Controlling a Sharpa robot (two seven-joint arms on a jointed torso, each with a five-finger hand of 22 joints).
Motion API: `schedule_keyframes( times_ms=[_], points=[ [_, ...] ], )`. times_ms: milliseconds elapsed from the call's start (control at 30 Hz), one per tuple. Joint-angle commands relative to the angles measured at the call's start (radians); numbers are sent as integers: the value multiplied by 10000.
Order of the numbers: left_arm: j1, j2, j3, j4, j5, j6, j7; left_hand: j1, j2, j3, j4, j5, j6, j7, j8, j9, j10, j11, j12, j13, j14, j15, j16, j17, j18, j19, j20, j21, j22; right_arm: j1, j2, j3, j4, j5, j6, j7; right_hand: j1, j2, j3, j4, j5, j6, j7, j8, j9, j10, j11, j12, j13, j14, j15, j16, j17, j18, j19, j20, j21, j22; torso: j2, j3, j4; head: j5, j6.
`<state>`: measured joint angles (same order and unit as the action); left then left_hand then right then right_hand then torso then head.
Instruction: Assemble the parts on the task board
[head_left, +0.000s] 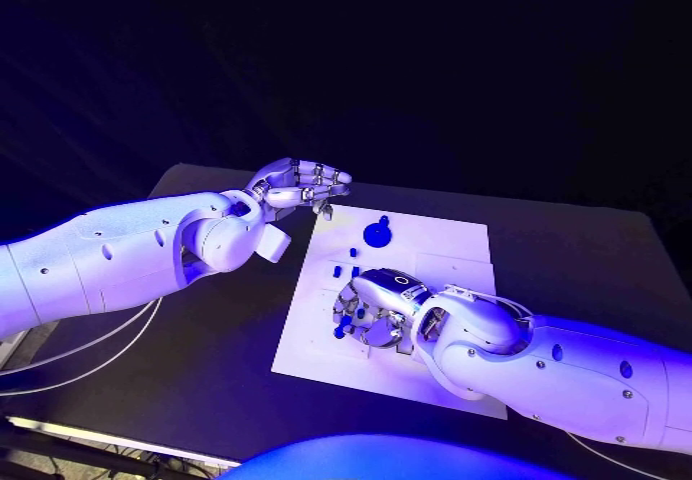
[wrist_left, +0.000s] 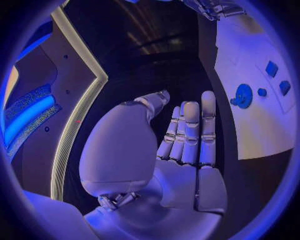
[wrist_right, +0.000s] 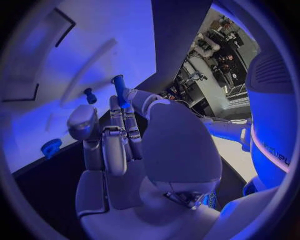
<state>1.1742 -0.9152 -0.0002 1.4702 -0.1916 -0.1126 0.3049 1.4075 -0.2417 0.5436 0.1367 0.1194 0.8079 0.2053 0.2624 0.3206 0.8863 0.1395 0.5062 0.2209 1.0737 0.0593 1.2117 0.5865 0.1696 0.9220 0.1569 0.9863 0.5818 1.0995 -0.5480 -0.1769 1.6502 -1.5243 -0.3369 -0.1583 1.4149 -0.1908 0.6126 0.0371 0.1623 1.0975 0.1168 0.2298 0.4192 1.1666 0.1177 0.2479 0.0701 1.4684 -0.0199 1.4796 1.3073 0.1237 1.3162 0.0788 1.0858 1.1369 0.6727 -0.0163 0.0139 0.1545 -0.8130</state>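
Observation:
The white task board (head_left: 433, 250) lies mid-table. My right hand (head_left: 378, 305) hovers low over its near half and pinches a slim blue peg (wrist_right: 119, 89) between thumb and fingertips. Close by, a short blue peg (wrist_right: 90, 95) stands in the board (wrist_right: 94, 45), and a toothed blue part (wrist_right: 51, 148) lies near its edge. A round blue disc (head_left: 376, 234) and small blue pieces (head_left: 346, 270) sit on the far half. My left hand (head_left: 303, 185) is raised beyond the board's far left corner, holding nothing, its fingers (wrist_left: 190, 130) straight. The left wrist view shows the disc (wrist_left: 242, 95) and small pieces (wrist_left: 271, 68).
The black table (head_left: 216, 340) spreads around the board, with bare surface to its left and right. White cables (head_left: 87, 350) hang off the table's left edge under my left arm. Slots and recesses (wrist_right: 34, 75) are cut into the board.

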Motion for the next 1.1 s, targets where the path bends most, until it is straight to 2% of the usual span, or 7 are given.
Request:
schedule_keyframes(
  times_ms=[33, 367, 667, 733, 867, 1100],
  points=[
    [5, 24, 7, 11, -2, 180, 29, -4, 50, -36, 8, 31, -36, 2, 19, 12, -49, -10, 26, -1, 19, 52, 38, -16, 155, 33, 36, -34, -9, -18, 49, -11, -43, -268, 229, -213, -29, 92, 9, -57, 18, -2, 81, 49, 12, 694, -661, 9, 335, 521, -43, -3, 78, -71, -46, -9, -61, -13, 1, 4, 24, 15, 1],
    [5, 23, 7, 2, -5, 183, 22, -4, 50, -36, 8, 31, -36, 2, 19, 12, -49, -10, 26, -1, 19, 52, 38, -16, 155, 33, 36, -34, -9, -39, 126, -37, -86, -508, 297, -611, -82, 86, -2, -65, 11, -15, 84, 55, 30, 685, -655, -2, 344, 516, -33, -13, 54, -69, -59, -1, -80, -21, -8, 4, -21, 36, 26],
    [5, 22, 7, -6, -8, 185, 19, -4, 50, -36, 8, 31, -36, 2, 19, 12, -49, -10, 26, -1, 19, 52, 38, -16, 155, 33, 36, -34, -9, -59, 217, -70, 95, -584, 410, -664, -242, -26, -85, -118, -3, -83, 84, 51, 69, 637, -646, -47, 370, 511, -16, -18, 43, -57, -106, 20, -147, -51, -6, 11, -7, 25, 47],
    [5, 22, 7, -7, -8, 186, 18, -4, 50, -36, 8, 31, -36, 2, 19, 12, -49, -10, 26, -1, 19, 52, 38, -16, 155, 33, 36, -34, -9, -61, 228, -81, 126, -581, 416, -673, -347, -82, -136, -129, -6, -186, 105, 8, 70, 562, -616, -97, 377, 513, 3, -15, 51, -51, -133, 37, -195, -74, -3, 7, -7, 24, 55],
    [5, 19, 7, -6, -8, 191, 13, 5, 50, -54, 22, 32, -53, 6, 20, 14, -75, -5, 33, -1, 12, 55, 41, -14, 155, 36, 38, -47, -18, -69, 242, -100, 183, -547, 388, -684, -613, -282, -224, -134, -4, -738, 302, -274, -13, 8, -403, -303, 336, 523, 179, 22, 136, -36, -215, 159, -375, -179, -4, 1, -11, 19, 63],
    [5, 10, 7, -2, -9, 229, -12, 5, 50, -54, 22, 32, -53, 6, 20, 14, -75, -5, 33, -1, 12, 55, 41, -14, 155, 36, 38, -47, -18, -73, 224, -112, 192, -505, 210, -749, -819, -454, -340, -123, -11, -1165, 414, -441, -53, -651, -220, -376, 289, 510, 335, 38, 146, -11, -251, 316, -517, -253, -8, 2, -6, 16, 64]
  ],
)
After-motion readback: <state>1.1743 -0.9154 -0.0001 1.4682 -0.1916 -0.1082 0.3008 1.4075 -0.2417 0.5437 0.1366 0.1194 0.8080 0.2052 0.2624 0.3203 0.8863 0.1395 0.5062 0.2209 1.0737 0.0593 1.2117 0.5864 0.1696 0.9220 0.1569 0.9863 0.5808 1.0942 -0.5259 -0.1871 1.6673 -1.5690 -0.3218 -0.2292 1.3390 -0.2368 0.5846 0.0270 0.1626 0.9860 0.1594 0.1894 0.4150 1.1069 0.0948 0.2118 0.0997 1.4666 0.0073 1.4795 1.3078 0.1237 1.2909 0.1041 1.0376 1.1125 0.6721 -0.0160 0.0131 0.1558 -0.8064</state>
